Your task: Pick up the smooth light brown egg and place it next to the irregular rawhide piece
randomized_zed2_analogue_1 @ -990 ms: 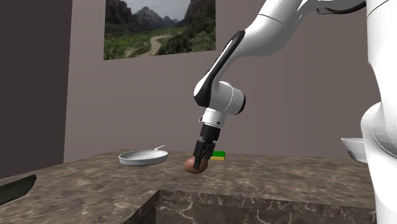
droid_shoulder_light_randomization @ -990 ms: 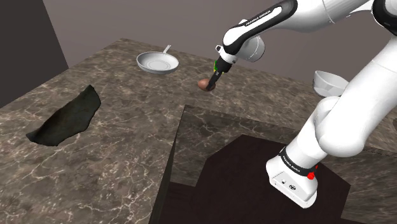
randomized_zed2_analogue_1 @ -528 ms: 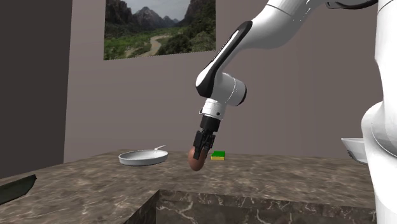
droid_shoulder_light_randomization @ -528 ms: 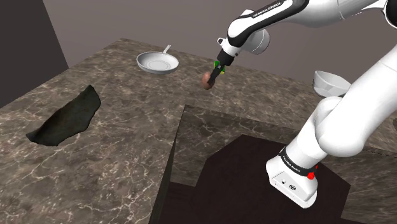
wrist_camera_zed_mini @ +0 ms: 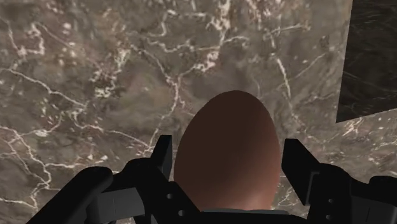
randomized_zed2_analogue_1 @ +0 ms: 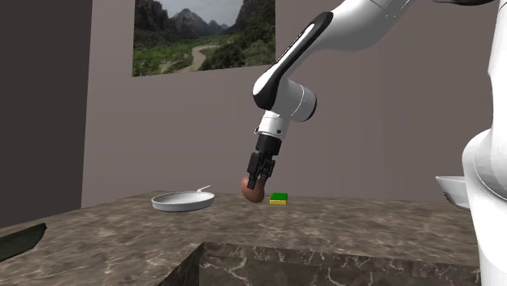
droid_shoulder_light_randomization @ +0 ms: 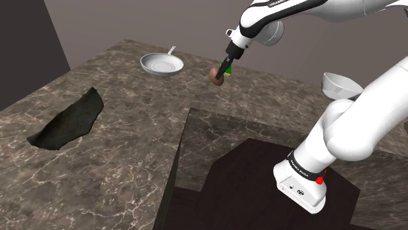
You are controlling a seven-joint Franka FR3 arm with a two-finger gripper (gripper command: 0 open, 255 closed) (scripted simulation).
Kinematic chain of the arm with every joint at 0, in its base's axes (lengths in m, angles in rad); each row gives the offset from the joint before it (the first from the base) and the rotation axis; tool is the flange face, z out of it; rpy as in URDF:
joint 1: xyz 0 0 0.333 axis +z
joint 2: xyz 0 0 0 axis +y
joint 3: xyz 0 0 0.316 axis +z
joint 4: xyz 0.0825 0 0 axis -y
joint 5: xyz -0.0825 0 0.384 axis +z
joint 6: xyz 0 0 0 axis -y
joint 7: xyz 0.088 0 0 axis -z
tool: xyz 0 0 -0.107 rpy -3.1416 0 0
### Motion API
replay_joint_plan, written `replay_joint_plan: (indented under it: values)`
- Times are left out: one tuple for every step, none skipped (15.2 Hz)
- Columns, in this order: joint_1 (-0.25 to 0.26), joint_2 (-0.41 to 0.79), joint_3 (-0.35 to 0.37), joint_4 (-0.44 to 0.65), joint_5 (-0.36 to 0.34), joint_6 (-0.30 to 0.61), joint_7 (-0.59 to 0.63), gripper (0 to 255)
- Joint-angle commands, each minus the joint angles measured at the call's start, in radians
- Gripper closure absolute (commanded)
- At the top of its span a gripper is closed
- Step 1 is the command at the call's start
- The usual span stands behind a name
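Note:
My black gripper (droid_shoulder_light_randomization: 218, 74) hangs well above the marble counter, shut on a smooth brown egg (droid_shoulder_light_randomization: 214, 76). In the second exterior view the egg (randomized_zed2_analogue_1: 252, 189) sticks out below the gripper (randomized_zed2_analogue_1: 255, 184), clear of the surface. Seen from the wrist, the egg (wrist_camera_zed_mini: 227, 156) is clasped between both fingers (wrist_camera_zed_mini: 163, 154), with the marble far beneath. The dark, irregular rawhide piece (droid_shoulder_light_randomization: 68, 119) lies flat on the counter at the shoulder view's left, a long way from the gripper; its tip (randomized_zed2_analogue_1: 20, 240) shows at the second exterior view's left edge.
A white frying pan (droid_shoulder_light_randomization: 161, 64) sits at the counter's back. A small green and yellow block (randomized_zed2_analogue_1: 279, 198) lies behind the egg. A white bowl (droid_shoulder_light_randomization: 337, 83) stands to the right. The counter (droid_shoulder_light_randomization: 124, 144) has a step down toward the dark stand (droid_shoulder_light_randomization: 261, 189).
The arm has lifted the egg higher off the counter and carried it slightly right in both exterior views. The grip has stayed the same.

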Motion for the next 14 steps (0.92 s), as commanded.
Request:
replay_joint_plan:
  values:
    - [-0.003,-0.014,0.002,0.016,-0.013,-0.027,0.015,255]
    - [-0.004,-0.021,0.004,0.023,-0.019,-0.040,0.022,255]
    - [-0.005,-0.027,0.005,0.030,-0.025,-0.053,0.028,255]
    - [-0.007,-0.034,0.006,0.037,-0.031,-0.066,0.034,255]
    - [-0.008,-0.040,0.007,0.045,-0.036,-0.079,0.041,255]
    - [-0.009,-0.046,0.008,0.053,-0.041,-0.092,0.047,255]
    - [-0.010,-0.052,0.009,0.061,-0.046,-0.104,0.052,255]
    - [-0.011,-0.058,0.010,0.069,-0.050,-0.117,0.058,255]
    - [-0.012,-0.063,0.011,0.078,-0.054,-0.130,0.063,255]
    - [-0.013,-0.068,0.012,0.086,-0.058,-0.143,0.069,255]
    - [-0.013,-0.069,0.013,0.087,-0.059,-0.145,0.069,255]
    - [-0.003,-0.070,0.030,0.083,-0.058,-0.136,0.094,255]
    - [0.007,-0.071,0.046,0.080,-0.057,-0.128,0.120,255]
    - [0.017,-0.070,0.063,0.078,-0.057,-0.120,0.145,255]
